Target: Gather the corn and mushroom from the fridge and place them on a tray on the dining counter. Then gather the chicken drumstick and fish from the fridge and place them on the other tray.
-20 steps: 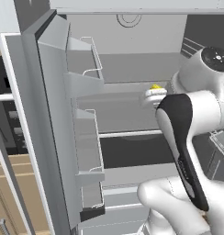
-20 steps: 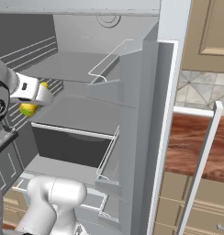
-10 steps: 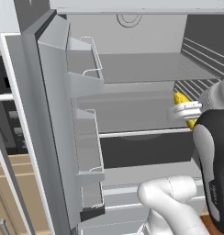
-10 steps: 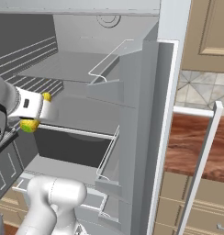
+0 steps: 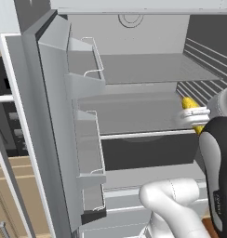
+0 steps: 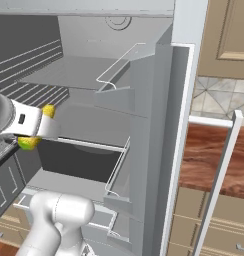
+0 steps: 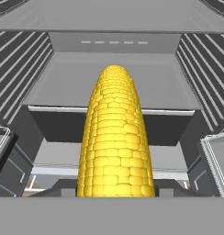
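Observation:
A yellow corn cob (image 7: 115, 137) fills the middle of the hand view, pointing lengthwise into the open fridge. My gripper (image 5: 194, 116) is shut on the corn, whose yellow ends (image 5: 189, 102) stick out above and below the white hand. It hangs in front of the fridge's middle shelf (image 5: 134, 109), on its right side. From the right base view the gripper (image 6: 33, 126) sits at the far left with the corn (image 6: 28, 143) across it. The fingertips show on either side of the cob at the bottom of the hand view.
Both fridge doors stand open: the left door with wire-railed bins (image 5: 87, 139) and the right door with bins (image 6: 139, 125). A dark drawer (image 5: 148, 151) lies below the shelf. A wooden counter (image 6: 211, 155) and a white handle bar (image 6: 221, 170) are at right.
The gripper has drawn back out of the fridge with the corn, moving right and a little down in the left base view. The grip has not changed.

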### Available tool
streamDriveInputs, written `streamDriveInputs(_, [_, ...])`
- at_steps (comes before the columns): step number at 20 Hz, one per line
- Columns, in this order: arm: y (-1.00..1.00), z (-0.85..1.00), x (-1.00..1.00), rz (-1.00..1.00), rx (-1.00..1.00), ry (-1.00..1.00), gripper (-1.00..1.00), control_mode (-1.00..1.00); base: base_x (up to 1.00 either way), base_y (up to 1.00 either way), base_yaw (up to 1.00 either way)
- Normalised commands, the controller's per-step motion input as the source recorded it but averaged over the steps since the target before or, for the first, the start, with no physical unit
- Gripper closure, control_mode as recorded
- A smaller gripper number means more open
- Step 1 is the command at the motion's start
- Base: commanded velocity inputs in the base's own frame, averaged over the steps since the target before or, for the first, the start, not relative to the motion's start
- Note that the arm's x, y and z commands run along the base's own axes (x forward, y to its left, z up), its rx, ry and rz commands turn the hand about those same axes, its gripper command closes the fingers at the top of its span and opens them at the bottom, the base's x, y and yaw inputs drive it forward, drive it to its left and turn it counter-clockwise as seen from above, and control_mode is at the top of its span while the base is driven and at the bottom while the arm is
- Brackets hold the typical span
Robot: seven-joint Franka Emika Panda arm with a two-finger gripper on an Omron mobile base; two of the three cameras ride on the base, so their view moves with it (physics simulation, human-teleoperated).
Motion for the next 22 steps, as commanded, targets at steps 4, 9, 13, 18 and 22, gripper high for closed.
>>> streamDriveInputs(4, [0.00, 0.00, -0.29, -0.06, 0.00, 0.00, 1.00, -1.00, 0.00, 0.00, 0.00])
streamDriveInputs(9, [0.00, 0.00, 0.00, 0.00, 0.00, 0.01, 1.00, 1.00, 0.00, 0.00, 0.00])
streamDriveInputs(13, [0.00, 0.00, 0.00, 0.00, 0.00, 0.00, 1.00, 1.00, -0.38, 0.04, 0.00])
streamDriveInputs(18, [0.00, 0.00, 0.00, 0.00, 0.00, 0.00, 1.00, 1.00, -0.67, 0.27, 0.00])
streamDriveInputs(22, [0.00, 0.00, 0.00, 0.00, 0.00, 0.00, 1.00, 1.00, -0.54, 0.46, 0.00])
